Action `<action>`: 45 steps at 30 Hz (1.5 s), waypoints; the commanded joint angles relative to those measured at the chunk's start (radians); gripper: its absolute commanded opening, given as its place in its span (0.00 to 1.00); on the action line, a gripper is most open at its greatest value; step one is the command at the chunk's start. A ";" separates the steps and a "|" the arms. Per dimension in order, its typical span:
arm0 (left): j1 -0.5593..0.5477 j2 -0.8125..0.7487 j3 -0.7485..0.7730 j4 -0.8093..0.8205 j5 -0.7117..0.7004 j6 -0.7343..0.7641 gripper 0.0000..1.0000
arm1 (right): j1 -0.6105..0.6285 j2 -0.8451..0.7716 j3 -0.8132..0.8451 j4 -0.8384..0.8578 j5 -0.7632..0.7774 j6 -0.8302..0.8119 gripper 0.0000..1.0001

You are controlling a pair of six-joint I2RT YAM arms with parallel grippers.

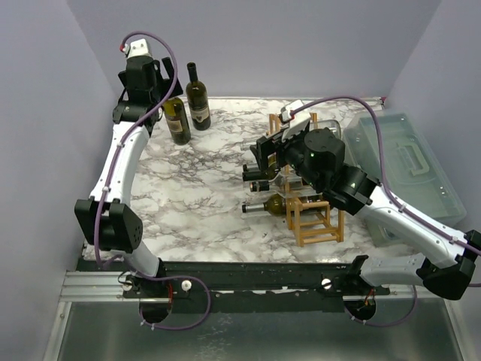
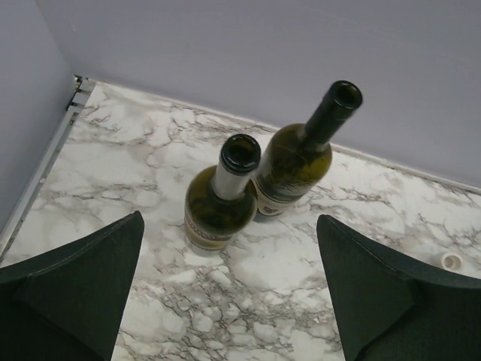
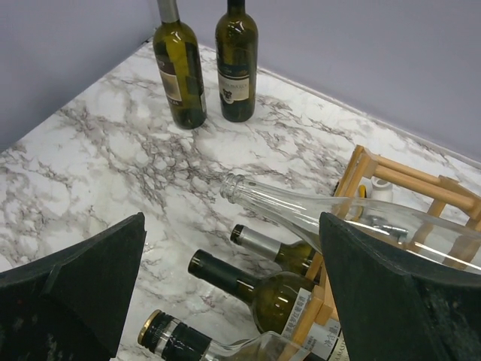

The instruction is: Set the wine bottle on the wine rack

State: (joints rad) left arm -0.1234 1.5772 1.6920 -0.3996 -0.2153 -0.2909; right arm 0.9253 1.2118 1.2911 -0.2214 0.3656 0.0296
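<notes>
Wine bottles (image 2: 225,203) stand upright near left fingers (image 2: 75,286); those and right fingers (image 3: 75,293) gape empty.

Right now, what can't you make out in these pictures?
Rack: top view, right arm covers its middle and bottle count.
Clear bottle: right wrist view, base beyond the right edge.
Box: top view, cloudy lid hides contents.
Small white thing: left wrist view, too small to identify.

Left of the wine rack (image 1: 295,222) the marble table (image 1: 203,192) lies open as far as two upright bottles (image 1: 198,101) at the back; bottle necks (image 1: 259,205) jut leftward from it, and a plastic box (image 1: 409,162) crowds its right
</notes>
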 commanded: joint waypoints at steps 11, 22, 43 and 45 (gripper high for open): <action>0.065 0.303 0.247 -0.039 0.083 0.084 0.94 | -0.008 -0.051 -0.012 0.004 -0.078 0.019 1.00; 0.063 0.399 0.281 -0.042 0.016 0.127 0.66 | -0.008 -0.057 -0.010 -0.007 -0.068 0.019 1.00; 0.053 0.164 0.038 -0.077 -0.056 -0.017 0.00 | -0.008 -0.019 0.006 -0.008 -0.085 0.035 1.00; 0.053 0.112 0.000 -0.077 -0.024 -0.034 0.00 | -0.008 -0.011 0.016 -0.006 -0.096 0.037 1.00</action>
State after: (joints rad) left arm -0.0669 1.8252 1.7618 -0.4591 -0.2287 -0.2409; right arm 0.9215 1.1828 1.2793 -0.2279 0.3050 0.0528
